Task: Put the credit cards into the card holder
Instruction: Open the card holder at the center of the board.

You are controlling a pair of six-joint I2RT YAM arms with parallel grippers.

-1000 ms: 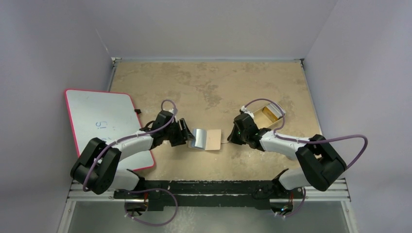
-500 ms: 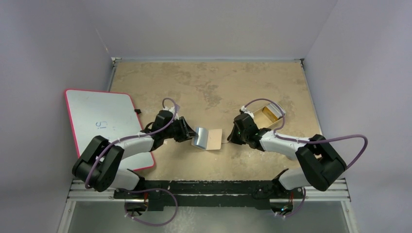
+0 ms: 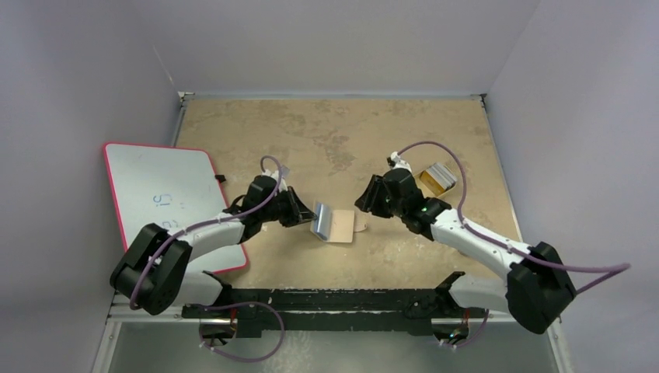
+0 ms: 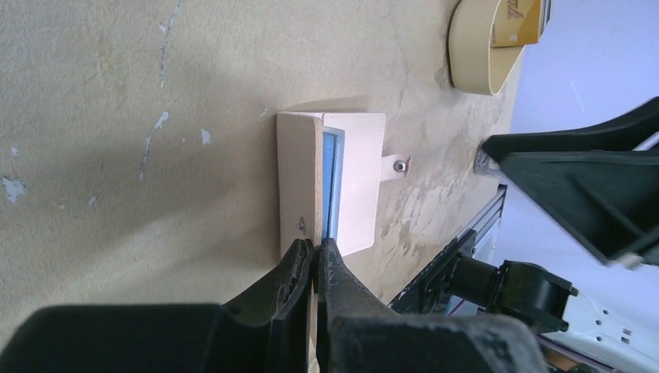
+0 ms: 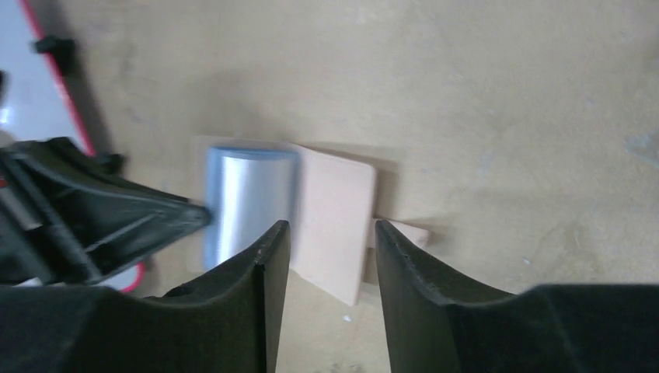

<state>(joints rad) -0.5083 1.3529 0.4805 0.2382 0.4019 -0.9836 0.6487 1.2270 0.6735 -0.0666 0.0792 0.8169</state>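
Note:
The tan card holder (image 3: 339,225) lies open mid-table, its snap tab (image 4: 396,165) pointing right. My left gripper (image 4: 315,245) is shut on the holder's left flap (image 4: 299,183), which stands up on edge and shows the light-blue lining (image 5: 249,194). My right gripper (image 5: 330,233) hovers open above the holder's right edge, by the snap tab, with nothing between its fingers. The credit cards (image 3: 437,177) sit in a shallow tan tray (image 4: 470,50) at the back right, a gold one (image 4: 517,19) showing.
A whiteboard with a pink-red rim (image 3: 167,194) lies at the left, partly under my left arm. The black rail (image 3: 334,299) of the arm bases runs along the near edge. The table (image 3: 326,132) is mottled tan.
My left gripper shut on the holder's left flap and tipped it upright. My right gripper opened, let go of the tab side and rose toward the back.

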